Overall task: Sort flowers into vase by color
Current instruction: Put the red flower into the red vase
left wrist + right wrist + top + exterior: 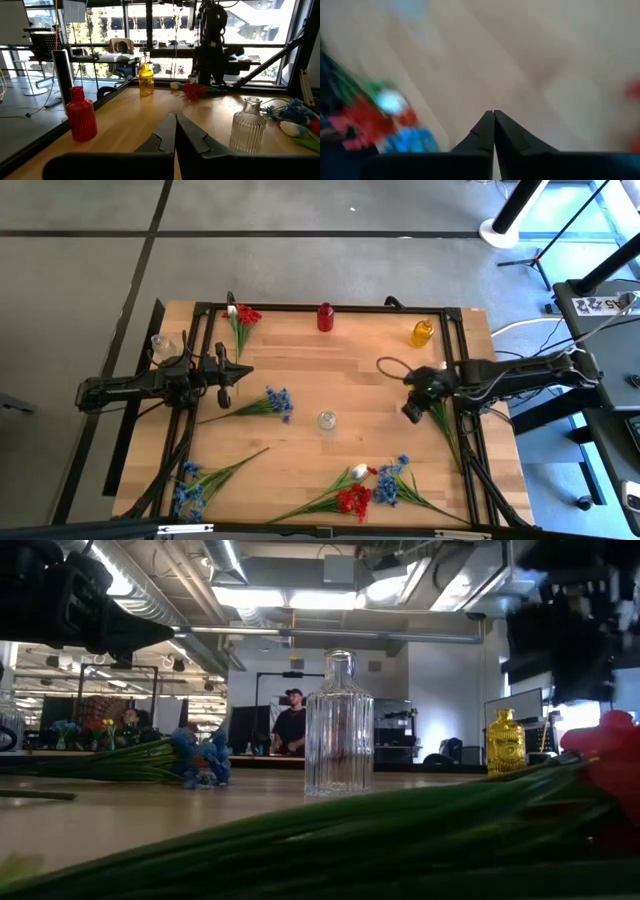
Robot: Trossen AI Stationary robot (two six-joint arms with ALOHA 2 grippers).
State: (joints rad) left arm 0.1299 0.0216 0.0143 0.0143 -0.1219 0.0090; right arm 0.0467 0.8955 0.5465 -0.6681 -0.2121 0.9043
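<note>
Green-stemmed flowers lie flat on the wooden table: a red and white pair point(241, 320) at the far left, a blue spray point(272, 402) left of centre, another blue spray point(190, 486) at the near left, and a mixed red, white and blue bunch point(362, 488) at the near edge. A clear ribbed vase point(327, 420) stands mid-table, a red vase point(325, 317) and a yellow vase point(422, 333) at the far edge. My left gripper point(175, 131) is shut and level above the table's left part. My right gripper point(493, 125) is shut, pointing down over the right part.
A black frame point(330, 307) borders the table. A second clear vase point(158, 343) stands at the left edge beside my left arm. A black cable loop point(392, 366) lies near my right gripper. Bare wood shows between the vases. A person point(291, 723) stands in the room behind.
</note>
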